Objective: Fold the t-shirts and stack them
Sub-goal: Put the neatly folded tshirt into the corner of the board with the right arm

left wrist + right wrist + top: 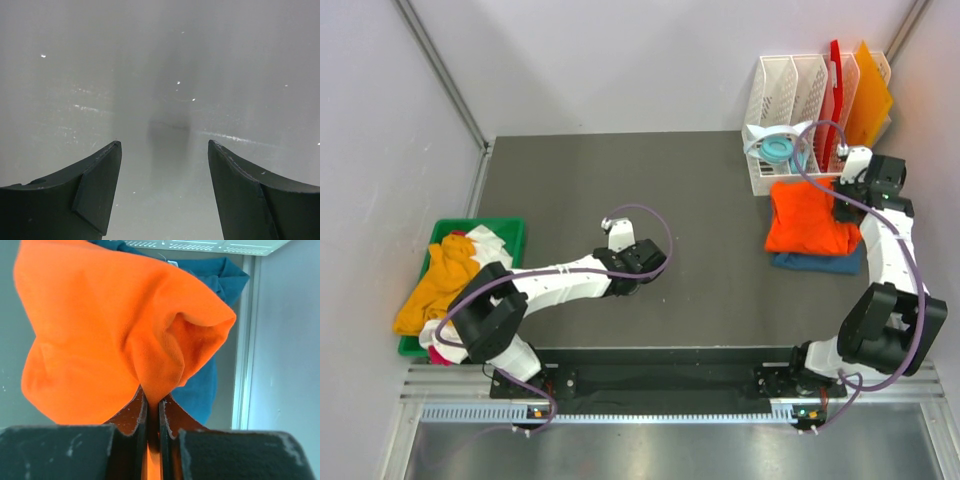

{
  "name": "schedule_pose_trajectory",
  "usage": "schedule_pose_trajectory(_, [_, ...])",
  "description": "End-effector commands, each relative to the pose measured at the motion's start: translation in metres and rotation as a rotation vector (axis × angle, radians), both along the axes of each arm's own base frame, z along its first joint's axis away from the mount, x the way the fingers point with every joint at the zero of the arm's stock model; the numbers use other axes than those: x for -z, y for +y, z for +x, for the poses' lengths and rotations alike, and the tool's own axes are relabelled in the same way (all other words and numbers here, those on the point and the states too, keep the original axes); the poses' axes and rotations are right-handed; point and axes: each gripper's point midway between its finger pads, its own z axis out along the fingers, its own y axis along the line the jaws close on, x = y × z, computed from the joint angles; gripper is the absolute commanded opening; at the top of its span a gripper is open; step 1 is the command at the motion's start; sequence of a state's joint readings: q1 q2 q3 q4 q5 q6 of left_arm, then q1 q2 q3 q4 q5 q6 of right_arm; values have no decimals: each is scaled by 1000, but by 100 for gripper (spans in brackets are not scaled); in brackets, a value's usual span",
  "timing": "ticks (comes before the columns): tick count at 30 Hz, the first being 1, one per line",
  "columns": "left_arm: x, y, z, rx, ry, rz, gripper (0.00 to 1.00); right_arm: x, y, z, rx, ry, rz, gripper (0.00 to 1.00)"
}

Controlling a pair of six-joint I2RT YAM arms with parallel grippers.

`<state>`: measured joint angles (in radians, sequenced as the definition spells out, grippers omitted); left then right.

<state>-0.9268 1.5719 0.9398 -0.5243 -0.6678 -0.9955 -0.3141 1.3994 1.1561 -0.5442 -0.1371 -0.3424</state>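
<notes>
Dark grey tabletop (620,170) fills the scene between pale walls. At its left edge a green bin (508,232) holds a heap of shirts. A yellow-orange t-shirt (435,290) drapes over the rim beside a white t-shirt (485,243). Near the right rear corner the bright orange t-shirt (808,215) lies on the dark teal t-shirt (815,263), just in front of a white rack (785,100) with red and orange boards (872,95). The right gripper (152,407) has its fingers pressed together, pinching a fold of the orange cloth. The left gripper (165,150) hangs over mid-table, fingers spread, holding nothing.
</notes>
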Motion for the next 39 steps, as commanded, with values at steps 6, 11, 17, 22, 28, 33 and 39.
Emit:
schedule_pose_trajectory(6, [-8,-20,9,17,-25,-46,74,-49,-9,12,-64,-82,-33,0])
schedule_pose_trajectory(11, [-7,-25,7,28,-22,-46,74,-12,-16,13,-57,4,-36,0])
schedule_pose_trajectory(17, [-6,-22,4,27,-19,-42,74,44,-38,11,-11,82,-49,0])
schedule_pose_trajectory(22, [-3,-22,-1,33,-7,-34,74,78,-67,15,67,123,-58,0])
schedule_pose_trajectory(28, [-2,-21,-2,30,-5,-29,74,87,-92,17,133,118,-79,0])
schedule_pose_trajectory(33, [0,-26,-1,36,2,-28,74,77,-97,24,126,95,-97,0])
schedule_pose_trajectory(39, [0,-35,0,55,4,-15,74,22,-94,28,69,-9,-163,0])
